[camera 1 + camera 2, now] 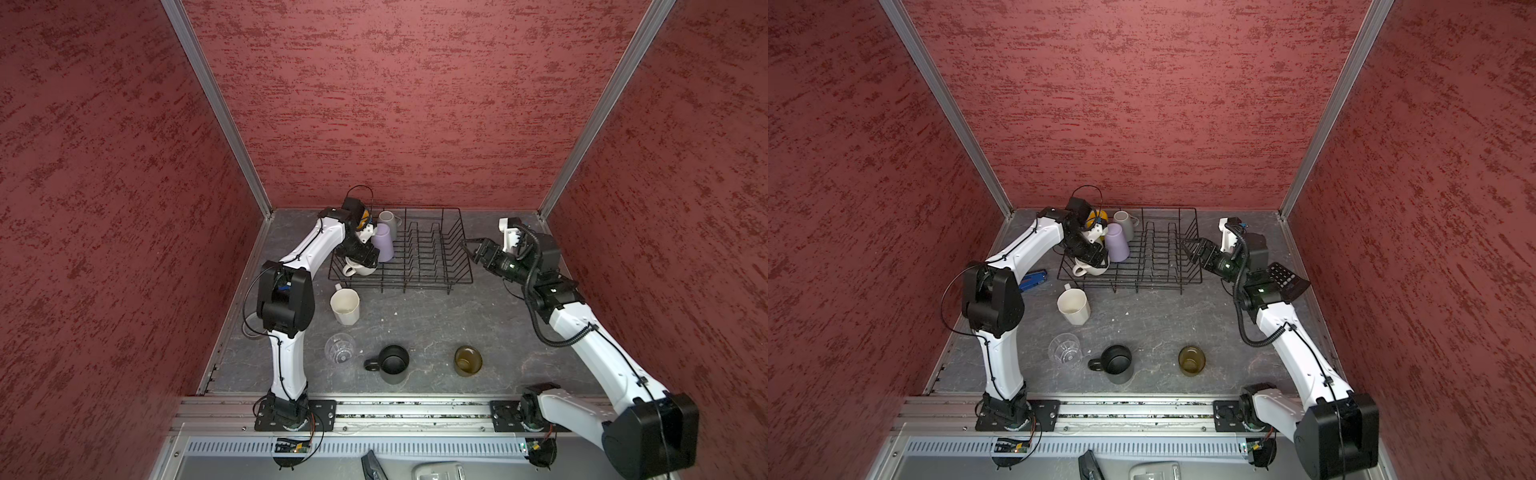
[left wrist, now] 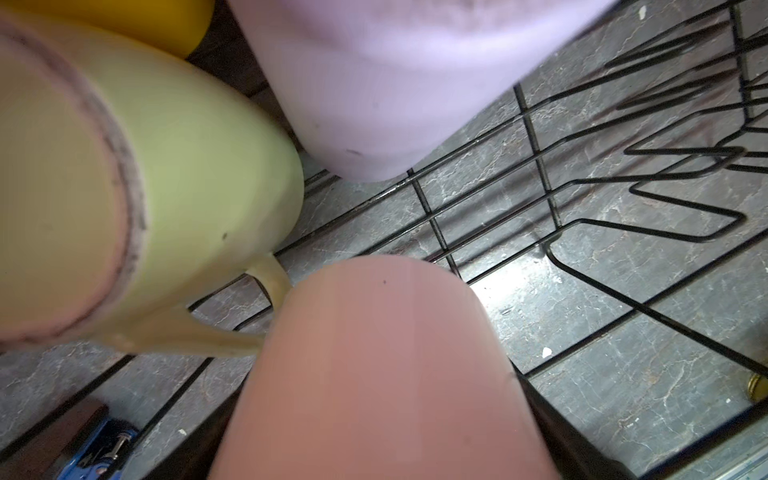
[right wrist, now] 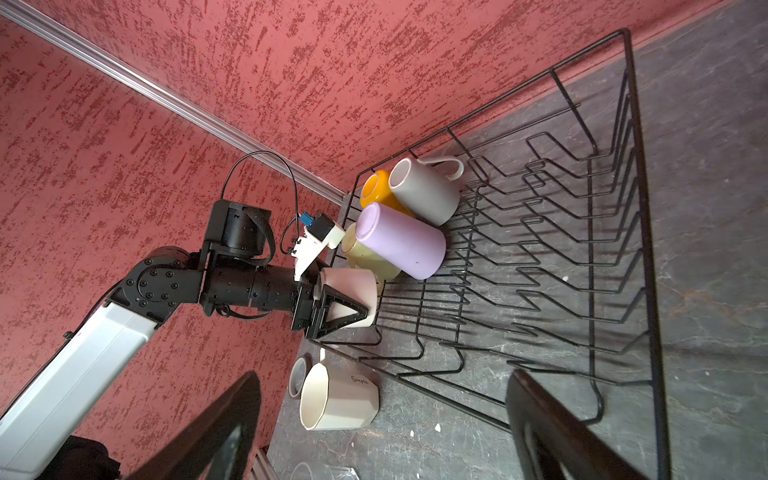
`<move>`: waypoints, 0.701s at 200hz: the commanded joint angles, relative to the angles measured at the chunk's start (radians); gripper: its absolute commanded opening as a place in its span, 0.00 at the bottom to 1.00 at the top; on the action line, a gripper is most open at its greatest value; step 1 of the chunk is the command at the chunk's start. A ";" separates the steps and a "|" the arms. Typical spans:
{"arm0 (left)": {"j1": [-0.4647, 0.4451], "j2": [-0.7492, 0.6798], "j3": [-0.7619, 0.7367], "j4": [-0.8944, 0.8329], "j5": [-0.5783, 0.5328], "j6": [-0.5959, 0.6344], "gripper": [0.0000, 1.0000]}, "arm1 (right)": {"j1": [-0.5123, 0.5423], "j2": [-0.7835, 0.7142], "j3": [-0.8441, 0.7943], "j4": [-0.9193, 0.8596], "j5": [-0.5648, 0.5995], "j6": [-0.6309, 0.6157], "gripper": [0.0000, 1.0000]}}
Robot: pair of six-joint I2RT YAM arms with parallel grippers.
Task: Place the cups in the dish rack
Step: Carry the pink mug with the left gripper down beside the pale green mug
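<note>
Left gripper (image 3: 353, 299) clamped on white mug (image 1: 360, 270) at front-left corner of dish rack (image 1: 419, 253), its far finger hidden by the mug, right gripper (image 1: 468, 249) held apart and empty beside the rack, grey marbled counter (image 1: 424, 328) enclosed by red textured walls (image 1: 415, 104), calculator (image 1: 1287, 282) partly covered by right arm (image 1: 1283, 332)

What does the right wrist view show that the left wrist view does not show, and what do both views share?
Only the right wrist view: the grey mug, the white faceted mug standing on the table, and the left arm. Only the left wrist view: a blue object lying beside the dish rack. Both: the dish rack, with the yellow mug, the pale green mug, the lilac tumbler and the white mug inside it.
</note>
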 commanded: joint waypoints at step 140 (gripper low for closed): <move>-0.037 0.096 0.070 -0.036 -0.153 0.001 0.12 | -0.015 -0.009 -0.023 0.028 -0.011 0.015 0.93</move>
